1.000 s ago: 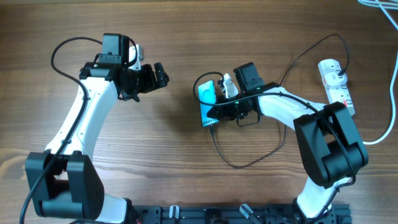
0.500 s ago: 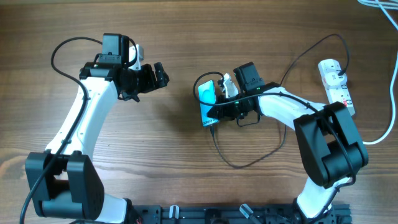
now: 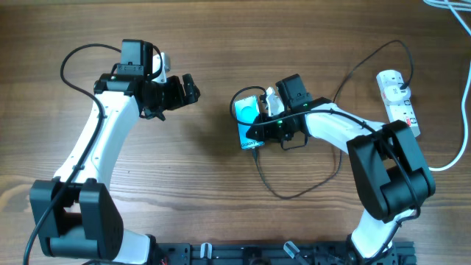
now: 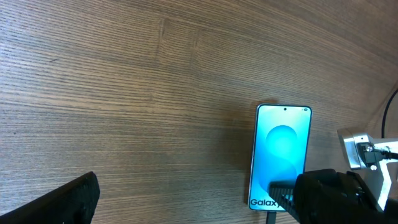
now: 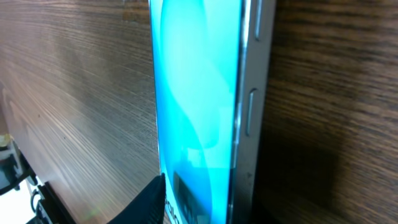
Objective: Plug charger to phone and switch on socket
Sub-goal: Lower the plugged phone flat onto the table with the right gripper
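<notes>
Jaws of the left gripper [image 3: 190, 90] stand wide, holding nothing, well apart from the phone [image 3: 246, 118]. The right gripper [image 3: 255, 132] sits over the phone's lower right edge; its jaws are partly open. The phone lies flat, screen up, mid-bench [image 3: 206, 184]. The charger [image 3: 294, 196] trails from its lower end toward the socket [image 3: 398, 101].
</notes>
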Tool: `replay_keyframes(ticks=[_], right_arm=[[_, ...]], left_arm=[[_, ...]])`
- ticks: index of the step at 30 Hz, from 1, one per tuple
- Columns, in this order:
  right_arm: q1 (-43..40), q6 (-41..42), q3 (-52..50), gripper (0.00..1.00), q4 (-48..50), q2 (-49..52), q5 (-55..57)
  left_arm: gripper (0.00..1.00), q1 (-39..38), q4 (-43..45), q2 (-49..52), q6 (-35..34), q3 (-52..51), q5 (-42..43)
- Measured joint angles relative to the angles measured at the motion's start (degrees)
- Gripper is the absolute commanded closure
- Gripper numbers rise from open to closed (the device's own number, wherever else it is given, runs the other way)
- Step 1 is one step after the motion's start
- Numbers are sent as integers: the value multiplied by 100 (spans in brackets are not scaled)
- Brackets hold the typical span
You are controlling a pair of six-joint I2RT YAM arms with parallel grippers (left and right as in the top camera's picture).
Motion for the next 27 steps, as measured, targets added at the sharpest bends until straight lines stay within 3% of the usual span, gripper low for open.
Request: replay_keyframes(ticks=[10, 27], right_arm=[[0, 7, 39, 41, 15, -4, -164], [22, 374, 105, 27, -4, -59, -101]], left_arm=[[0, 0, 0, 0, 0, 0, 0], [0, 0, 2, 0, 0, 0, -2]])
